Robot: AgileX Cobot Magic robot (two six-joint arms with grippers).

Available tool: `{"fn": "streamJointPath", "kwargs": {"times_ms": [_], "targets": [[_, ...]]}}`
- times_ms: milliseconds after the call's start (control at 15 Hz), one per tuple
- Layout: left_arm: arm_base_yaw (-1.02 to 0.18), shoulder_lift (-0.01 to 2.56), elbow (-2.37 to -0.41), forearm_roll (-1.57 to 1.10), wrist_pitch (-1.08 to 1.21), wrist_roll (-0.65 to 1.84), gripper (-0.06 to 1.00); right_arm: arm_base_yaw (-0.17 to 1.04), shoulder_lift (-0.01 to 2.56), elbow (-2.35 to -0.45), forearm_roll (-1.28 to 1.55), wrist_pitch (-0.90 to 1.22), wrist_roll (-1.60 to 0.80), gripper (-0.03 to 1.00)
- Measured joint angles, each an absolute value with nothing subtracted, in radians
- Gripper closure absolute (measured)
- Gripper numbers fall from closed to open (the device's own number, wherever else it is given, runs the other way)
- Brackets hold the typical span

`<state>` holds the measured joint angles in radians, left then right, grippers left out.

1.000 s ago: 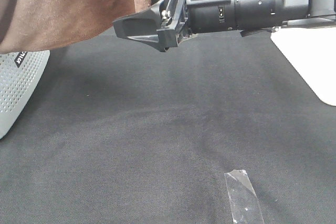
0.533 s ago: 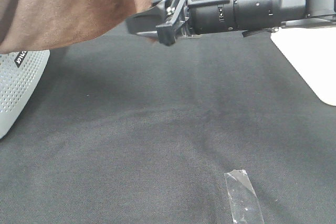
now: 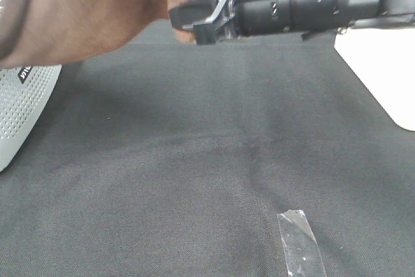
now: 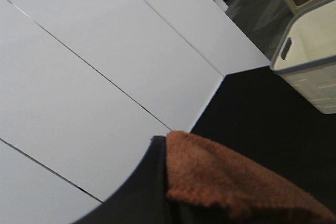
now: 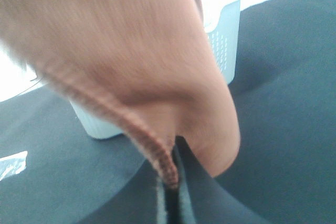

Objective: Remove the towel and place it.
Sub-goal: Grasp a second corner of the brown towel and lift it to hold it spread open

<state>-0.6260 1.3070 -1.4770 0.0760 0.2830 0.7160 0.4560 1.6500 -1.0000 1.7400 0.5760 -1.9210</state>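
The reddish-brown plush towel [image 3: 91, 11] hangs in the air at the upper left of the exterior high view, above the black table cloth [image 3: 207, 154]. My right gripper [image 3: 188, 21] reaches in from the right and is shut on the towel's lower corner. In the right wrist view the stitched edge of the towel [image 5: 126, 61] is pinched between the fingertips [image 5: 185, 198]. In the left wrist view the towel [image 4: 226, 182] bunches over my left gripper's black finger [image 4: 142, 187]. The left gripper itself is outside the exterior high view.
A white perforated basket [image 3: 19, 102] stands at the left under the towel and also shows in the right wrist view [image 5: 223, 51]. A white object [image 3: 382, 76] lies at the right edge. A strip of clear tape [image 3: 299, 248] sticks to the cloth near the front. A grey-rimmed bin [image 4: 310, 61] shows in the left wrist view.
My right gripper went from open beside the towel to shut on its corner, drawing back a little to the right. The towel's corner moved with it.
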Motion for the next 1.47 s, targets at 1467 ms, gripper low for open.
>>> {"fn": "streamJointPath", "kwargs": {"times_ms": [1467], "targets": [[-0.301,1.467,-1.486,0.116,0.142,0.034,0.94,0.456,1.840,-2.231,-0.203,0.815,-0.348,0.97]]}}
